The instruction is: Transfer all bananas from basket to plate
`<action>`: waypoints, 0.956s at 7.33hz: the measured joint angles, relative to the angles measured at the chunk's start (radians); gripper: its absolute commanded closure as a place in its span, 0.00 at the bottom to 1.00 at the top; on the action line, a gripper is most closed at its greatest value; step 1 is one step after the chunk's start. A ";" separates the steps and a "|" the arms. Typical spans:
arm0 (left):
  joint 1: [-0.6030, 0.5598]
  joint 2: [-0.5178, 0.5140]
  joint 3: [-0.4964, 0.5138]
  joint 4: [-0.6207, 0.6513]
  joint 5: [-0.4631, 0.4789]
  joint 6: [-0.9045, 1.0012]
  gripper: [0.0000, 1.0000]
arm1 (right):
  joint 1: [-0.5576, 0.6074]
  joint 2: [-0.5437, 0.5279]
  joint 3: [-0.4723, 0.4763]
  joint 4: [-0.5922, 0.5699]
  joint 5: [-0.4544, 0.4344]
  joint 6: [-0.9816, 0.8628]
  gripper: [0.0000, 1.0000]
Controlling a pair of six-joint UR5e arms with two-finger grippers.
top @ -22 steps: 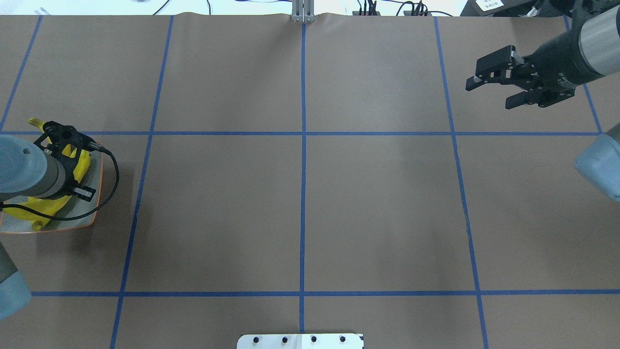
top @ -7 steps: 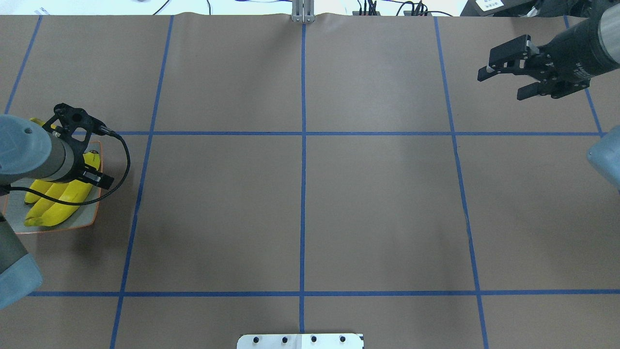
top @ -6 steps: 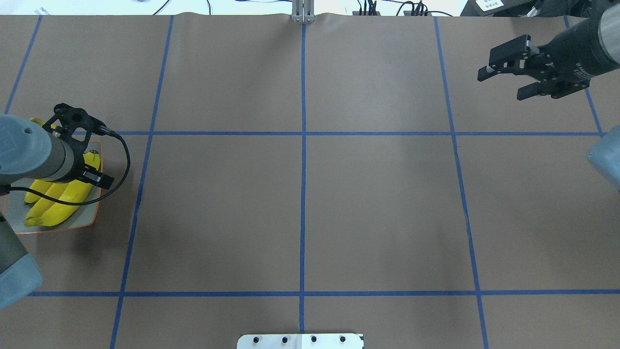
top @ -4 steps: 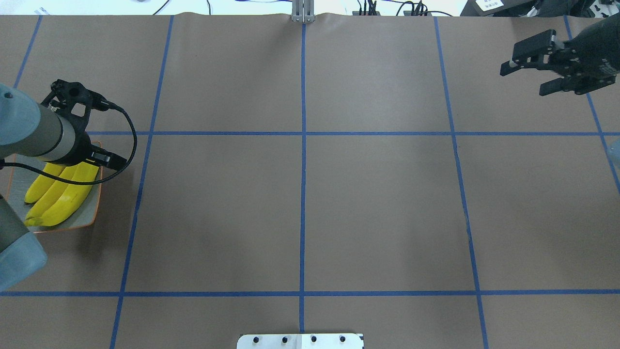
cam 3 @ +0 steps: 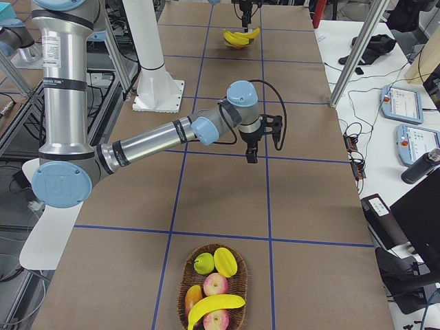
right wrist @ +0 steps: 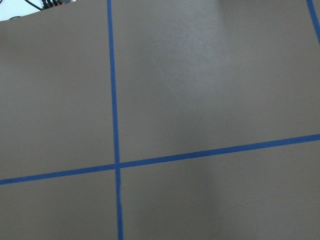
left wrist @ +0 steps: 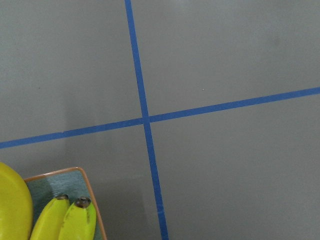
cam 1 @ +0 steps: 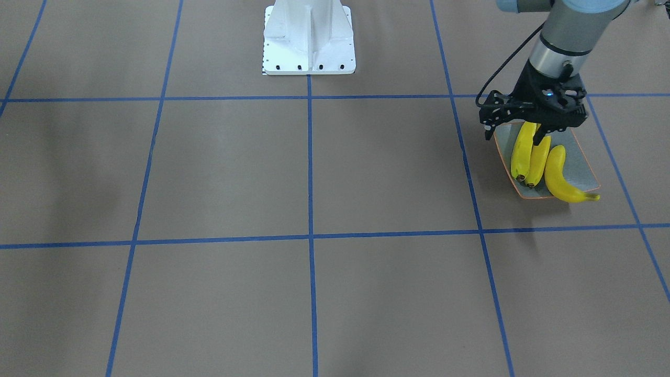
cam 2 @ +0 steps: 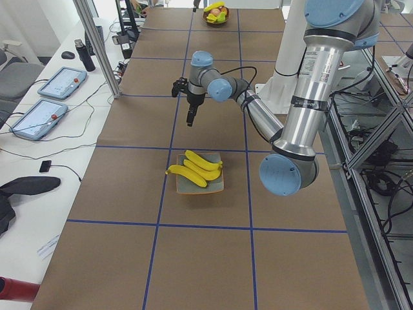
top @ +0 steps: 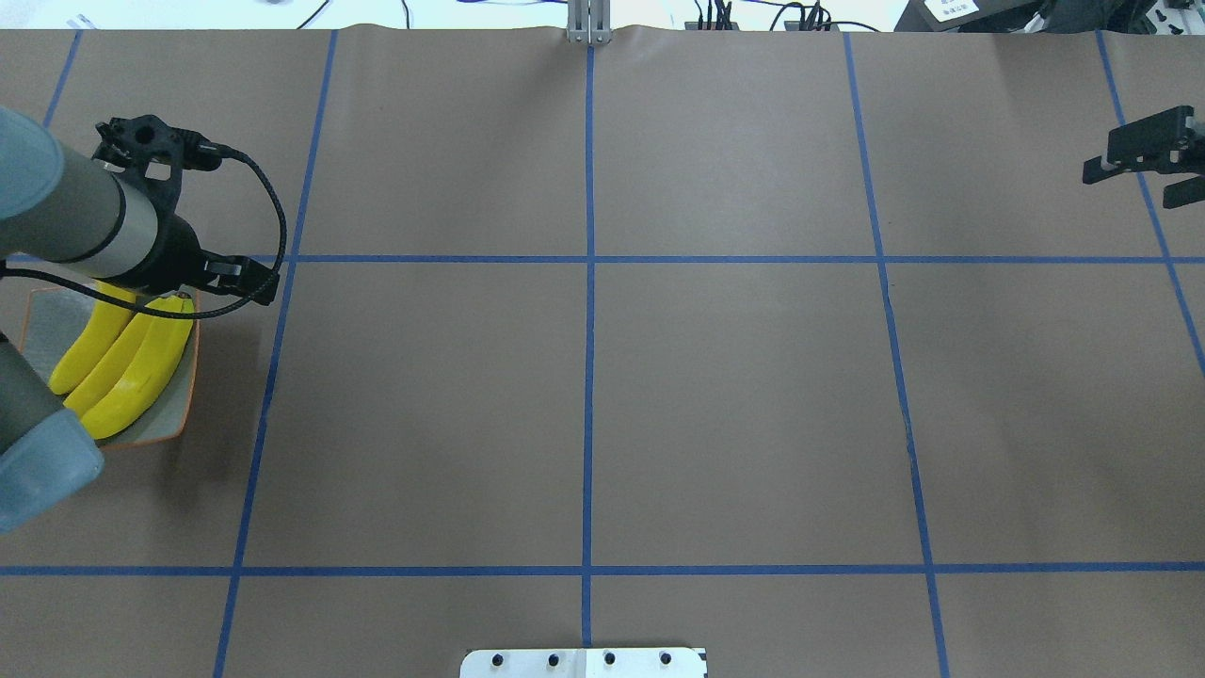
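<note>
Although the wrist hides much of it from above, the left tool point(cam 1: 552, 130) shows in the front-facing view with its jaws parted and nothing between them, raised clear above the plate point(cam 1: 580, 159). Beneath it three bananas point(cam 1: 539, 157) lie side by side on that plate. They are bright yellow, smooth and gently curved, with small dark brown tips. In the overhead view they run from 7 o'clock to 1 o'clock. The outermost one bends away from the other two, and one thin end of it pokes over the plate's rim.

The plate is a shallow square of grey-green with a thin orange edge. Taking 12 o'clock as away from the robot, it sits at 9 o'clock on the table point(top: 602, 414). The right tool point(top: 1128, 188) hovers at about 2 o'clock, wide open and empty, well apart from everything else.

At the table's 3 o'clock end, seen only from the sides, stands an oval wicker basket point(cam 3: 181, 285). A fourth banana point(cam 3: 216, 306) lies across its near end, resting on apples point(cam 3: 215, 283) and other fruit. Blue tape lines point(top: 589, 282) divide the brown table into rectangles.
</note>
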 measured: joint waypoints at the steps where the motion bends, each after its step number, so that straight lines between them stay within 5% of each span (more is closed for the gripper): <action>1: -0.063 0.006 -0.010 0.047 -0.034 0.103 0.01 | 0.040 -0.030 -0.034 -0.003 0.005 -0.091 0.00; 4: -0.155 0.033 -0.022 0.089 -0.110 0.215 0.01 | 0.181 -0.070 -0.197 -0.013 -0.003 -0.416 0.00; 7: -0.168 0.055 -0.024 0.087 -0.135 0.224 0.01 | 0.260 -0.130 -0.320 -0.013 -0.128 -0.776 0.00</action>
